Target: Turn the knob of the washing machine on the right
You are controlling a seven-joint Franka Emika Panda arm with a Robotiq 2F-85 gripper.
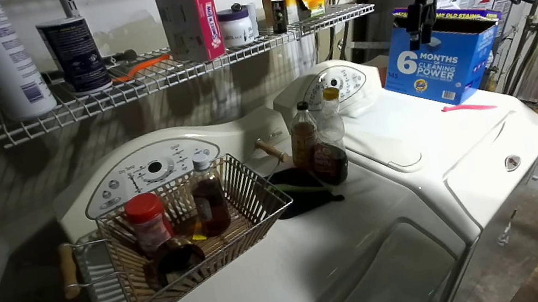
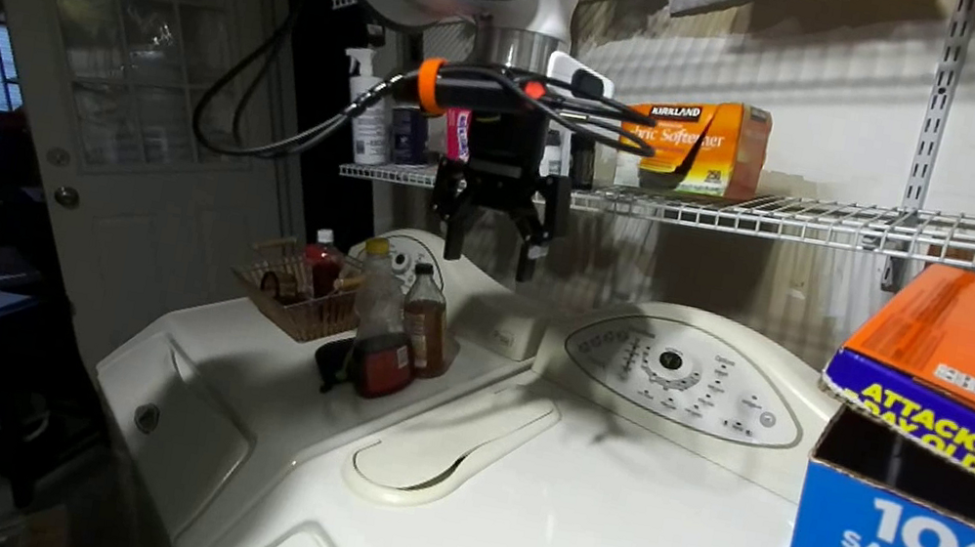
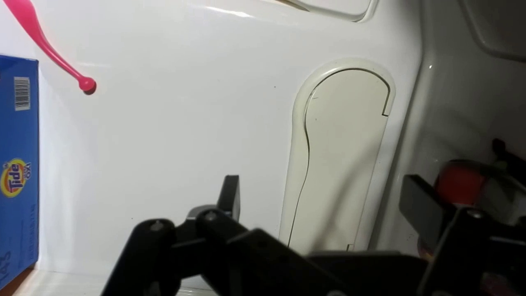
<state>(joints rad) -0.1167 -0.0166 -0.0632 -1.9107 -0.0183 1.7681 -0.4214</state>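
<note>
Pincer (image 2: 491, 254) spread wide, nothing gripped or touched; held over white washing machine (image 2: 621, 543), right-hand one in both exterior views. One knob (image 2: 672, 362) set on its console (image 2: 730, 393), well apart from pincer. Counted: one neighbouring machine (image 1: 271, 289), one wire basket (image 1: 240, 240) placed on it, two bottles (image 1: 304, 142) stood beside basket, one blue box (image 1: 439, 63), one pink utensil (image 3: 33, 31) laid just beside box.
</note>
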